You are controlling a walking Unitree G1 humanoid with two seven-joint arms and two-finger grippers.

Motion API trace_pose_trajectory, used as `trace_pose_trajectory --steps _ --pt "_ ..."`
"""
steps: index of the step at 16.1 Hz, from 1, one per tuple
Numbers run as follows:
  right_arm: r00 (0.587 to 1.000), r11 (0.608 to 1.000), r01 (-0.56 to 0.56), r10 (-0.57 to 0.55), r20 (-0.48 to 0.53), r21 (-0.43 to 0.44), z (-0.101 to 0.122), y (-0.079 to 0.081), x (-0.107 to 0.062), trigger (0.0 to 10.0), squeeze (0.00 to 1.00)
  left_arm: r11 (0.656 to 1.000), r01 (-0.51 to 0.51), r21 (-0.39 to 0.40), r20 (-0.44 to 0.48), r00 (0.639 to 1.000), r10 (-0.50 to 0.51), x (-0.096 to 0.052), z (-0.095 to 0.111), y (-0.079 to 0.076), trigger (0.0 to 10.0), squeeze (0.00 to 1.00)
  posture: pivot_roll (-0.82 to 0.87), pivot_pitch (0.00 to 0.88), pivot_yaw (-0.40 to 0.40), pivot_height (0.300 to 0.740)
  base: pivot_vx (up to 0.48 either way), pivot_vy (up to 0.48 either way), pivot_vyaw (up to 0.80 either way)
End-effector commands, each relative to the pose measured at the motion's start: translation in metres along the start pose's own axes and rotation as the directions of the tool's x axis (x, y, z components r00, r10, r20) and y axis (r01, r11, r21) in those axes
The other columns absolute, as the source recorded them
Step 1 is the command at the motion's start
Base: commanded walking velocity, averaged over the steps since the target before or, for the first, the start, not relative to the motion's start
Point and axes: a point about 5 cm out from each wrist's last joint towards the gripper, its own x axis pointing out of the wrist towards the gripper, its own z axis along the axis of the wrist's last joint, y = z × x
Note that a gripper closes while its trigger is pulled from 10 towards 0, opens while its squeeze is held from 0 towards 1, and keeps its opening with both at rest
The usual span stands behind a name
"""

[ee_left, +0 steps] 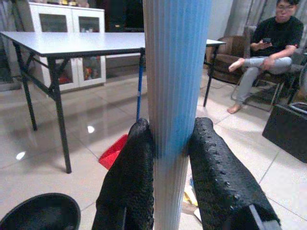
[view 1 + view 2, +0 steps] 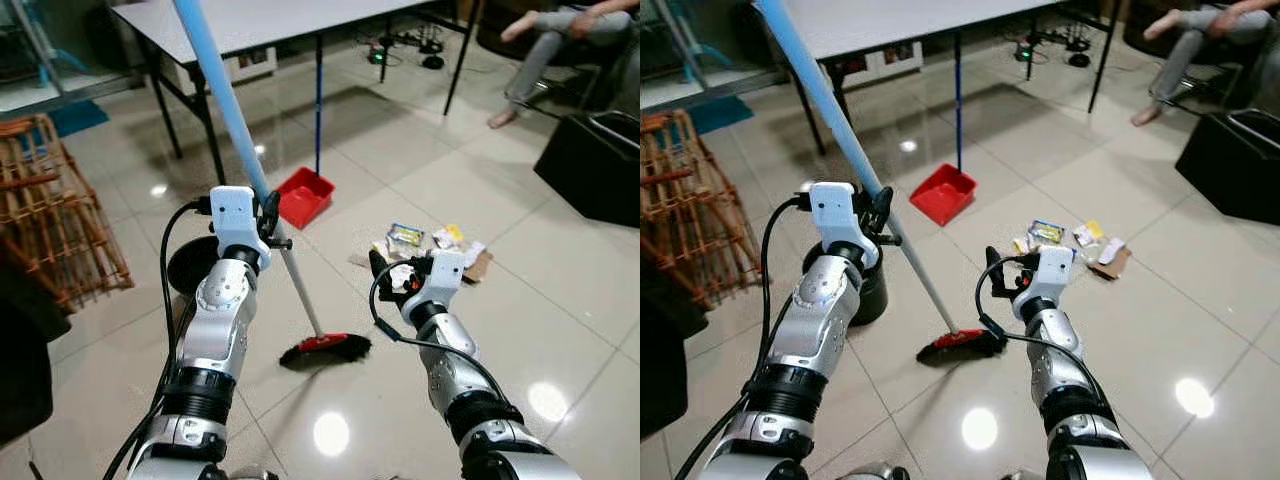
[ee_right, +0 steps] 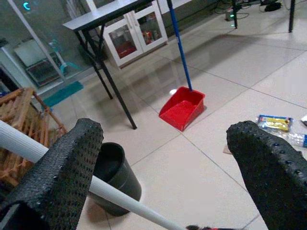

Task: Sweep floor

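The broom (image 2: 243, 155) is clamped by the left gripper (image 2: 268, 215), its red head (image 2: 326, 347) resting on the tiled floor (image 2: 560, 300) near scattered litter (image 2: 425, 245); the right gripper (image 2: 1005, 272) is held wide apart.

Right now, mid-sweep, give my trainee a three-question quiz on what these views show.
1. True or false: the left end effector is shut on the broom handle.
2. What lies nearest the litter pile?
A. the wicker rack
B. the right end effector
C. the black bin
3. Fill in: the red dustpan stands near the folding ____, with its blue handle upright.

Key:
1. True. In the left wrist view both fingers press the handle.
2. B. It hangs open just short of the litter.
3. table.
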Motion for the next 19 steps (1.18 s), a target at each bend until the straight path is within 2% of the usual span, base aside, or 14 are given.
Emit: trace_pose_trajectory --steps 1,16,19 --pt "1.000 1.000 -0.002 0.002 0.016 0.006 0.0042 0.0003 0.0019 10.0 0.00 1.000 0.015 0.014 0.014 1.000 -0.015 0.0024 0.0055 -0.0011 10.0 0.00 -0.01 0.044 0.007 0.740 0.304 0.000 0.00" --pt "1.000 1.000 -0.001 0.000 0.017 0.009 0.0044 0.0001 0.0019 10.0 0.00 1.000 0.020 0.023 0.006 1.000 -0.020 0.0029 0.0050 -0.0008 10.0 0.00 -0.01 0.044 0.010 0.740 0.315 0.000 0.00" --pt "1.000 1.000 -0.001 0.000 0.016 0.009 0.0040 -0.0002 0.0016 10.0 0.00 0.999 0.028 0.022 0.012 1.000 -0.028 0.0024 0.0055 -0.0034 10.0 0.00 -0.01 0.044 0.010 0.740 0.000 0.000 0.00"
